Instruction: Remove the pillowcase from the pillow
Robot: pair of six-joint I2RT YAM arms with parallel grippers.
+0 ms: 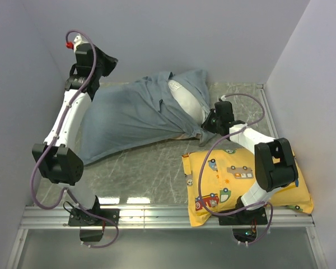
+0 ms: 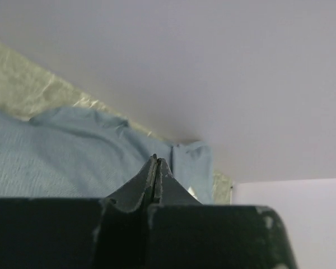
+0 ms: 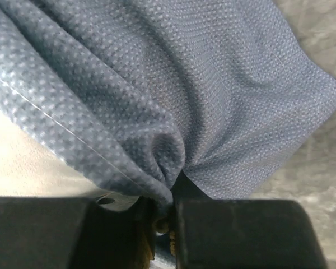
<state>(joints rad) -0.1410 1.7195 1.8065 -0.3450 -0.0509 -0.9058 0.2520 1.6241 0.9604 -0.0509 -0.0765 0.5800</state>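
The blue-grey pillowcase (image 1: 129, 120) lies rumpled across the middle of the table, from front left to back right. The white pillow (image 1: 186, 98) shows through its open end at the back right. My right gripper (image 1: 209, 124) is shut on a bunched fold of the pillowcase (image 3: 173, 112) at that open end, with the pillow (image 3: 17, 168) showing beside the fold. My left gripper (image 1: 98, 68) is up near the back left wall, above the pillowcase's far left corner. In the left wrist view its fingertips (image 2: 155, 160) are pressed together with nothing between them, and the pillowcase (image 2: 73, 157) lies below.
A yellow pillow with cartoon vehicles (image 1: 241, 179) lies at the front right under the right arm. Grey walls (image 1: 213, 33) close in the back and both sides. A metal rail (image 1: 157, 216) runs along the near edge.
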